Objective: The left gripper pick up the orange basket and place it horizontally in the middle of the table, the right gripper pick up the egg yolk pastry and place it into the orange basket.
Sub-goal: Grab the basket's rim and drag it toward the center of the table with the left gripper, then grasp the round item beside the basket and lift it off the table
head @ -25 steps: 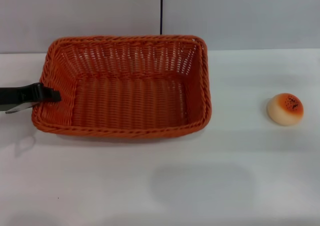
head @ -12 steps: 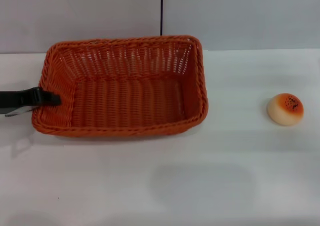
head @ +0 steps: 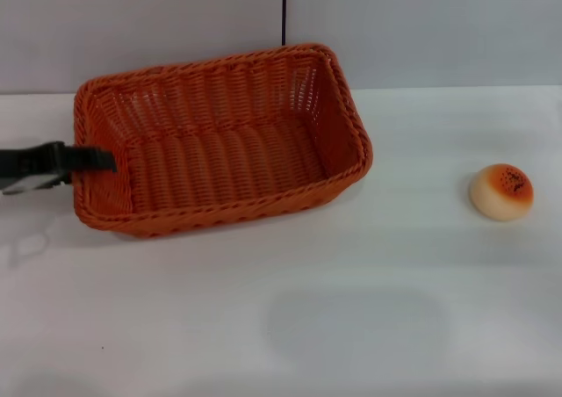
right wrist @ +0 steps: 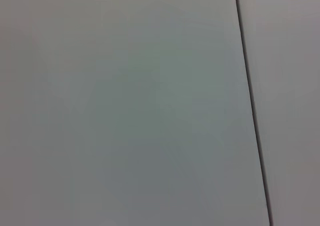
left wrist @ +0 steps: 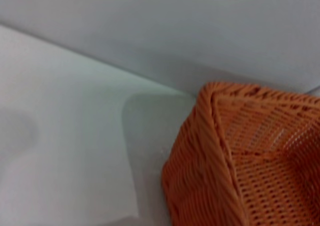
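Since half a second ago the orange basket (head: 219, 142) has swung round: its right end now points toward the far edge of the table (head: 351, 327), so the long sides run at a slant instead of parallel to the near edge. The left gripper (head: 88, 160) comes in from the table's left edge with its dark fingers opening at the rim of the basket's left short wall. The left wrist view shows only one braided corner of the basket (left wrist: 240, 156) above the white surface. The egg yolk pastry (head: 500, 191) lies near the right edge, well apart from the basket. The right gripper appears in no view.
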Tool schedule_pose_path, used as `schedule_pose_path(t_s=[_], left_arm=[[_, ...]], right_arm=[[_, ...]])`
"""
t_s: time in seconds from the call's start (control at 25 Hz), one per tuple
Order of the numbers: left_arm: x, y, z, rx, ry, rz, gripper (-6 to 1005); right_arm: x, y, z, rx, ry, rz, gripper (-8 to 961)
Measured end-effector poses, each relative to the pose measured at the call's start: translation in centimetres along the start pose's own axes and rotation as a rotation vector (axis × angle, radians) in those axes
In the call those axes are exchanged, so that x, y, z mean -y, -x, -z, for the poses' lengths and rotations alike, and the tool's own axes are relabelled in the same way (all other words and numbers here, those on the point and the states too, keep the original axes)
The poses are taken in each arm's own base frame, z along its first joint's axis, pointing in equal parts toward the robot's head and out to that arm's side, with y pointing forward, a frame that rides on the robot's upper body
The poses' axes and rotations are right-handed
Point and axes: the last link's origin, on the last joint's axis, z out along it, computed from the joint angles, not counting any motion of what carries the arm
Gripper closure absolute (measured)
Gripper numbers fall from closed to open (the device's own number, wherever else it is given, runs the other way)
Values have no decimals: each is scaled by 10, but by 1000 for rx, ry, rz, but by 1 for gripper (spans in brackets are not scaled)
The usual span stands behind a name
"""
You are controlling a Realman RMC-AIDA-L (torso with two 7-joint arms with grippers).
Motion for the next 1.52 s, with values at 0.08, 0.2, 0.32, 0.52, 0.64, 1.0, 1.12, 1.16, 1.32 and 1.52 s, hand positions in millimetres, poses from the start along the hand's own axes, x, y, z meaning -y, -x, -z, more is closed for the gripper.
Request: schedule_pose_path(t_s=[0.08, 0.2, 0.32, 0.52, 0.64, 1.0, 1.12, 1.16, 1.32, 1.52], left_arm=[[1, -6, 5, -22, 1, -4, 380], [1, -8, 8, -33, 1, -14, 332], [-1, -11, 9, -40, 4, -26, 285], [-1, -21, 24, -88, 2, -67, 205], [13, -34, 58, -223, 10, -90, 189], [31, -9, 97, -552, 189, -229, 189], [38, 4, 96, -628, 241, -231, 189], [43, 13, 95, -667, 257, -240, 189], [47, 26, 91, -698, 264, -283, 189], [55, 45, 80, -729, 262, -291, 189]], right_arm=[[0, 0, 1, -2, -3, 1, 468], [0, -1, 2, -2, -6, -1, 469], [-1, -1, 3, 3, -5, -1, 469], [-2, 0, 5, 6, -3, 1, 470], [-2, 0, 7, 8, 9, 4, 470], [34, 15, 14, -19, 69, -100, 471], [53, 26, 6, -115, 131, -169, 471], [60, 30, 1, -233, 180, -236, 471], [66, 41, -7, -434, 251, -265, 472], [66, 63, -17, -785, 298, -272, 472]])
